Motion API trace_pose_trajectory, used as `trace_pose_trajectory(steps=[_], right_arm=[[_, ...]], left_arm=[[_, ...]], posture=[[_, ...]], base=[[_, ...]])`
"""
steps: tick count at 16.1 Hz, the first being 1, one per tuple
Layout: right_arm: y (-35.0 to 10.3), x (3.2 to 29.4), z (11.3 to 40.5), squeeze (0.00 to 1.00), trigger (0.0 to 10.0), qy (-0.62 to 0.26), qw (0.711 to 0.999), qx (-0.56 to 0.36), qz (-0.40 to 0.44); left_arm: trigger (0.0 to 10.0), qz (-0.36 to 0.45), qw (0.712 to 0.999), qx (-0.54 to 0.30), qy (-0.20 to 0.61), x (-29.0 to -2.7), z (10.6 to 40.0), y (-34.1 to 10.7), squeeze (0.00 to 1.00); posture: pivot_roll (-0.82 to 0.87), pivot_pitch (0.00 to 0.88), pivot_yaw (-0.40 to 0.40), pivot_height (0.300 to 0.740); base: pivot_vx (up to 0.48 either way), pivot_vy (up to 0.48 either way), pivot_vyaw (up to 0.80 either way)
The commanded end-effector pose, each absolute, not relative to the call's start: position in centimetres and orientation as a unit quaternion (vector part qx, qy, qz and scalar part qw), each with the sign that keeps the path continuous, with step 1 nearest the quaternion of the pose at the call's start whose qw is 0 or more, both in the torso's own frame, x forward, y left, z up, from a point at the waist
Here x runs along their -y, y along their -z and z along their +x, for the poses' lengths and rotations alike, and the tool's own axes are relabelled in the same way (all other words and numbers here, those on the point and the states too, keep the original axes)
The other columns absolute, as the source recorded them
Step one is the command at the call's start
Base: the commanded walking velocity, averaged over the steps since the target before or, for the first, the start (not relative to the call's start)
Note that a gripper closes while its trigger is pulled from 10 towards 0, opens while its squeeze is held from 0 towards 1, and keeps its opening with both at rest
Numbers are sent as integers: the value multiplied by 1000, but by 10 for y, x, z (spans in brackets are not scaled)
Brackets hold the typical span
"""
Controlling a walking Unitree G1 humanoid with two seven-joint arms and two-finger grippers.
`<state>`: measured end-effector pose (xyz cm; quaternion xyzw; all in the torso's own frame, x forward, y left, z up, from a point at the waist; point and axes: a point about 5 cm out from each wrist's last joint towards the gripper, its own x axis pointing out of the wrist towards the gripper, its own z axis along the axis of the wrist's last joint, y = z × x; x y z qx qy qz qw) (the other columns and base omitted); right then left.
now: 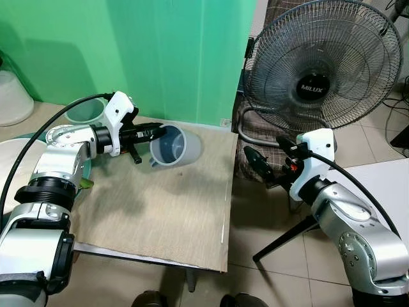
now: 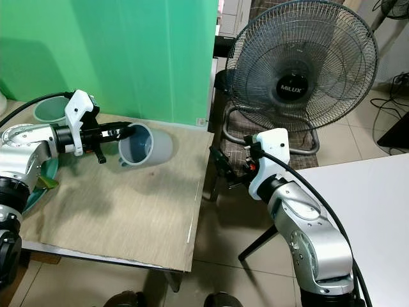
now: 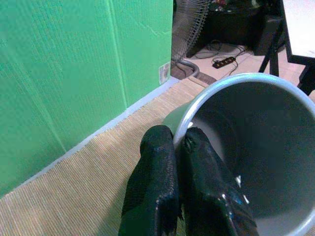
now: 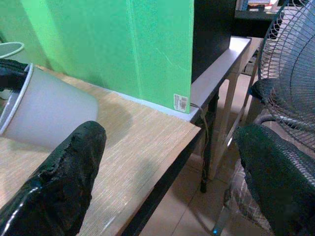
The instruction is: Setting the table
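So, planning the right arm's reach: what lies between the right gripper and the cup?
Bare table mat, then the table edge and a strip of open floor; the head views show it. Right gripper hangs off-table; left gripper pinches the cup.

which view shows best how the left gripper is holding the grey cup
The left wrist view: the left gripper has its fingers pinched on the rim of the grey cup, one inside and one outside. Both eye views show the cup tipped on its side over the table; the right wrist view shows its outer wall.
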<state>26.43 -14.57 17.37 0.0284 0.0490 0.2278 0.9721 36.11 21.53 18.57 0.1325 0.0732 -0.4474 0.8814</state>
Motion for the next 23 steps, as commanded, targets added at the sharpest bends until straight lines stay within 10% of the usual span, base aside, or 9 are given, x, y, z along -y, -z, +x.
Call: trace_pose_trajectory(steps=[1,12,13,23], right_arm=[[-174,145,266,0,10000,-229,972,-46,29],[-178,130,260,0,10000,-288,957,-14,21],[-182,119,259,1000,10000,-326,945,22,-12],[-178,75,276,1000,10000,-367,890,167,-213]], left_arm=[[0,127,884,-71,444,-216,359,-185,0],[0,-170,933,69,310,-194,337,-217,0],[0,-230,931,82,272,-182,334,-217,0],[0,-441,881,36,167,-136,327,-220,0]], posture=[[-121,65,-43,740],[-79,65,-68,740],[-68,61,-77,740],[-32,46,-85,740]], base=[[0,0,0],[0,0,0],[0,0,0],[0,0,0]])
